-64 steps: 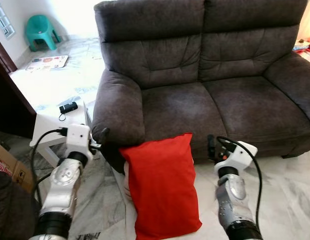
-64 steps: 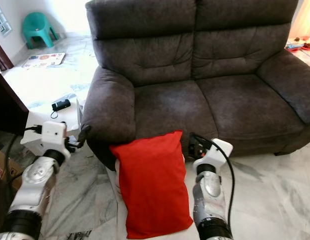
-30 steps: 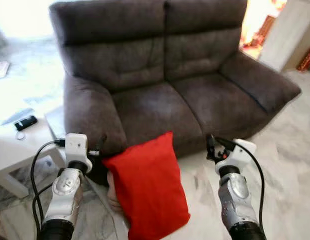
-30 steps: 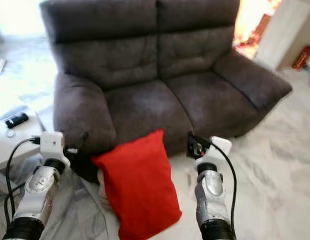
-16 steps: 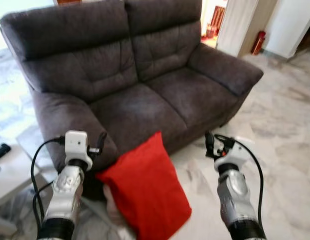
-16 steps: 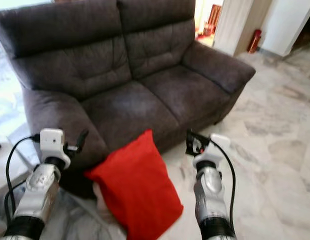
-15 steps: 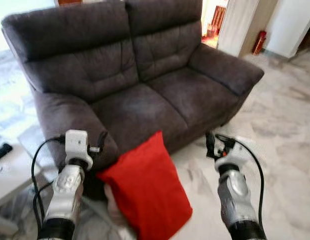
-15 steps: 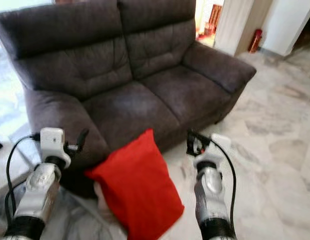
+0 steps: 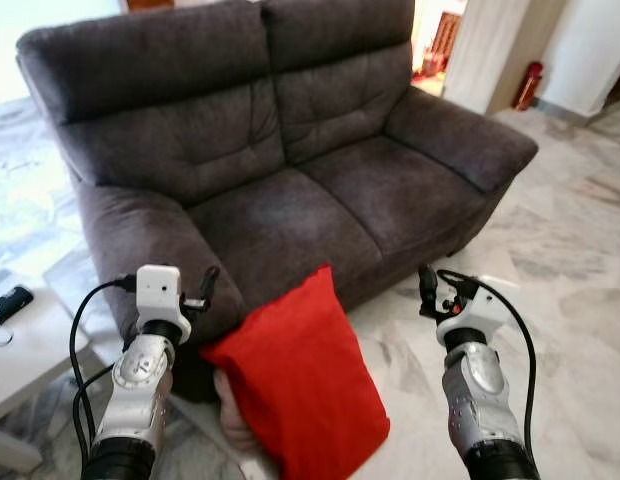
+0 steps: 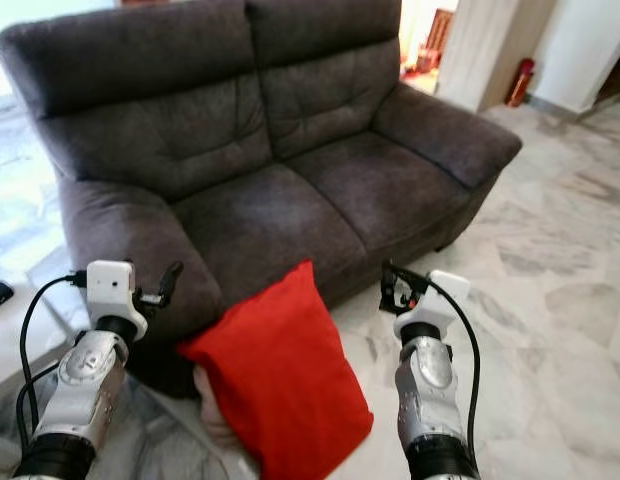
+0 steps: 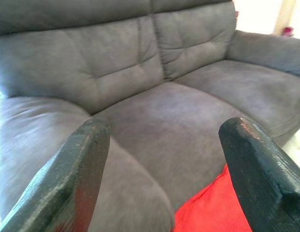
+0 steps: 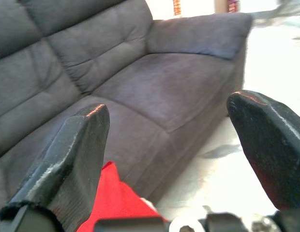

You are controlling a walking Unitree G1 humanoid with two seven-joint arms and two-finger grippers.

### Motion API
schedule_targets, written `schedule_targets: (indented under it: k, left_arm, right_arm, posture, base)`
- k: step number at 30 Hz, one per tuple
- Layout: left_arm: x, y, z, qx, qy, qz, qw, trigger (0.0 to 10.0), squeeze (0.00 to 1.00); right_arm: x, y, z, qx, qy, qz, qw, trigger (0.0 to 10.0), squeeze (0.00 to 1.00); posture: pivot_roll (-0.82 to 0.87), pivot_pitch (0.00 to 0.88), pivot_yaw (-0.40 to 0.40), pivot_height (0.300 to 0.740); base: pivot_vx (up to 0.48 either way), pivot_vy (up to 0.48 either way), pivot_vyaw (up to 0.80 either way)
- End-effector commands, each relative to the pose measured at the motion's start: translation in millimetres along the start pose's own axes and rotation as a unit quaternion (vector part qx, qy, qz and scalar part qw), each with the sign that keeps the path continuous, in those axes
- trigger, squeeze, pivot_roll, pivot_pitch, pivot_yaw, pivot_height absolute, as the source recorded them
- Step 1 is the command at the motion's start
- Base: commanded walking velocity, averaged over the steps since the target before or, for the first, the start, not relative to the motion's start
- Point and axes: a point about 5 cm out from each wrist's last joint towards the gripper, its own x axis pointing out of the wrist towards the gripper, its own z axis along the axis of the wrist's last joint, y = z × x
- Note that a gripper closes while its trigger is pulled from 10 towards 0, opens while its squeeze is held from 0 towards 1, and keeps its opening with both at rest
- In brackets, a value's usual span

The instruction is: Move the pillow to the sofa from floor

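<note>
A red pillow [image 9: 302, 385] stands on its edge on the marble floor, leaning against the front of the dark grey two-seat sofa [image 9: 290, 200] below the left seat. My left gripper [image 9: 203, 290] is raised left of the pillow, close to the sofa's left armrest, and it is open and holds nothing. In the left wrist view its fingertips [image 11: 89, 145] frame the seat and the pillow's corner [image 11: 215, 210]. My right gripper [image 9: 430, 290] hovers right of the pillow over the floor, open and holding nothing. The pillow's tip [image 12: 111, 200] shows in the right wrist view.
A pale object [image 9: 233, 430] lies partly under the pillow. A white low table [image 9: 35, 345] with a small black device [image 9: 10, 303] stands at the left. A red fire extinguisher [image 9: 528, 85] stands by the white wall behind the sofa's right arm. Bare marble floor [image 9: 570, 300] stretches to the right.
The camera has swung round and shifted, so the sofa now appears at an angle and nearer the middle. The pillow still leans on the sofa. Both grippers stay raised and open.
</note>
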Motion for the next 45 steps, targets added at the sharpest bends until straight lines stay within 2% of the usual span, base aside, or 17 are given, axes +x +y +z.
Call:
schedule_targets:
  k: [1,8,23,27,33,45]
  left_arm:
    - [1.1,1.8,3.4,0.004,-0.006,0.001,1.000,10.0,0.00]
    - [2.2,2.8,4.4,0.005,-0.008,0.003,1.000,10.0,0.00]
    - [5.5,2.1,8.2,0.004,-0.016,-0.001,1.000,10.0,0.00]
    - [6.1,0.7,8.4,0.002,-0.015,-0.002,1.000,10.0,0.00]
    - [5.6,1.4,8.2,0.002,-0.016,0.000,1.000,10.0,0.00]
    - [5.4,2.9,8.8,0.005,-0.018,0.002,1.000,10.0,0.00]
  right_arm:
    - [2.8,5.8,2.7,0.000,-0.002,0.009,1.000,10.0,0.00]
    - [3.9,8.1,3.3,0.000,-0.005,0.010,1.000,10.0,0.00]
    - [5.8,11.2,3.2,0.007,-0.007,0.013,1.000,10.0,0.00]
    - [5.6,11.4,2.8,0.012,-0.006,0.012,1.000,10.0,0.00]
    - [5.7,12.4,4.1,0.011,-0.011,0.016,1.000,10.0,0.00]
    - [6.1,13.6,3.8,0.012,-0.011,0.016,1.000,10.0,0.00]
  posture:
    - [0.10,0.000,-0.021,0.740]
    - [0.10,0.000,-0.020,0.740]
    - [0.10,0.000,-0.017,0.740]
    - [0.11,0.000,-0.017,0.740]
    - [0.11,0.000,-0.020,0.740]
    - [0.11,0.000,-0.018,0.740]
  base:
    - [0.000,0.412,0.00]
    - [0.000,0.385,0.00]
    - [0.000,0.000,0.00]
    - [0.000,0.344,0.00]
    - [0.000,0.382,-0.61]
    - [0.000,0.313,0.00]
